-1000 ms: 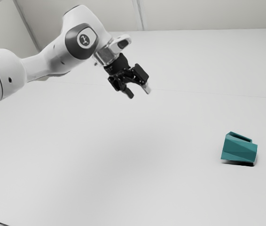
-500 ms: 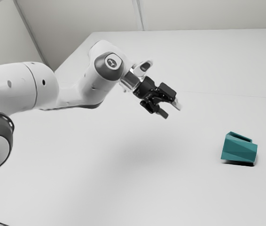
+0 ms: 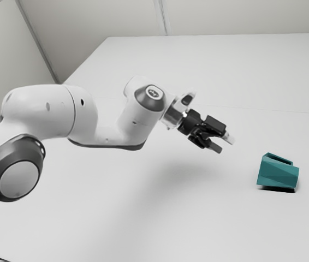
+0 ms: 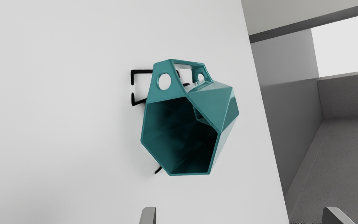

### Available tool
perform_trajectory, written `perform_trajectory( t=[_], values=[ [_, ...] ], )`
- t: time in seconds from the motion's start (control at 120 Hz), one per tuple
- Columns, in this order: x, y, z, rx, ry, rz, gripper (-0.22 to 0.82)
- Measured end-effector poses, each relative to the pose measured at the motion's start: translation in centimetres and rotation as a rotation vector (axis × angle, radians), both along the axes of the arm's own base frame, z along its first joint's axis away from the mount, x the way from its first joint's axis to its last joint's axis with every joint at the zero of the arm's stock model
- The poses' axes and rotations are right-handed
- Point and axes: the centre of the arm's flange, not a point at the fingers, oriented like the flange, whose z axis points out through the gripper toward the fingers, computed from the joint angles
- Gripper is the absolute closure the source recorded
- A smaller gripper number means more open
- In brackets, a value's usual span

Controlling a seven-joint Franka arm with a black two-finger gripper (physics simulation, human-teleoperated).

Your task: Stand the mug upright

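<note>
My hand [image 3: 225, 144] is open and empty. The mug [image 3: 278, 173] lies on its side, so standing it up is left.

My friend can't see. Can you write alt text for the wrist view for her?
A teal mug with flat, angled sides lies on its side on a white table, its open mouth facing the camera. The robot's gripper is open, its fingertips apart and not touching the mug.
</note>
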Motion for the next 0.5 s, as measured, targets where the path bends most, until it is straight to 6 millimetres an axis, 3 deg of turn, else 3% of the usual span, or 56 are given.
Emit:
perform_trajectory(
  t=[0.3, 0.5],
  values=[
    [-0.1, -3.4, -2.5, -0.022, -0.018, -0.024, 0.02],
    [0.7, -5.7, -2.8, -0.029, -0.051, -0.051, 0.02]
  ],
)
